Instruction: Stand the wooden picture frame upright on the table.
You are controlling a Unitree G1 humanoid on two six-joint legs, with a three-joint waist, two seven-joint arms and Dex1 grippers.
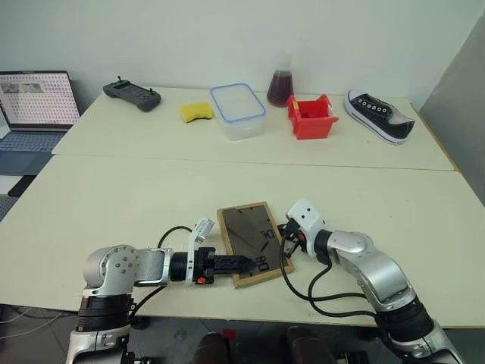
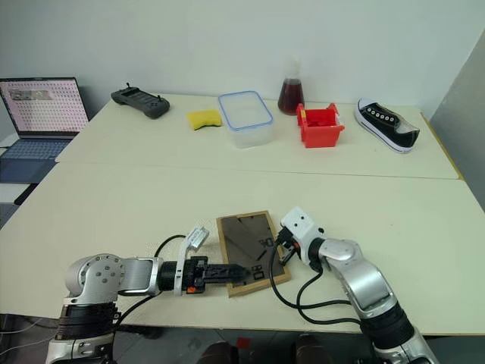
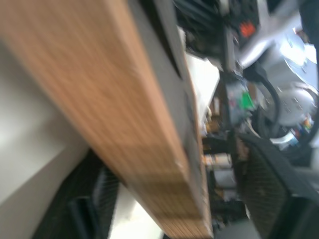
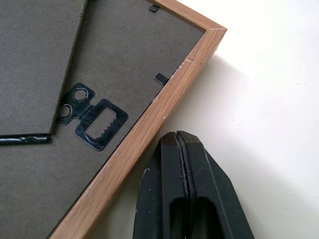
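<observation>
the small rectangular light-wood picture frame (image 1: 250, 241) lies back-up near the pale cream table's (image 1: 114, 205) front edge, long axis running away, slightly skewed. left gripper (image 1: 241, 264) straddles its near-left edge; grip unclear. right gripper (image 4: 185, 149), closed and empty, sits beside its right edge.

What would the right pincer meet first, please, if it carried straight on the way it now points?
Most likely the wooden picture frame: the shut right pincer points at its light-wood edge from close by on the table. Whether they already touch is unclear.
</observation>
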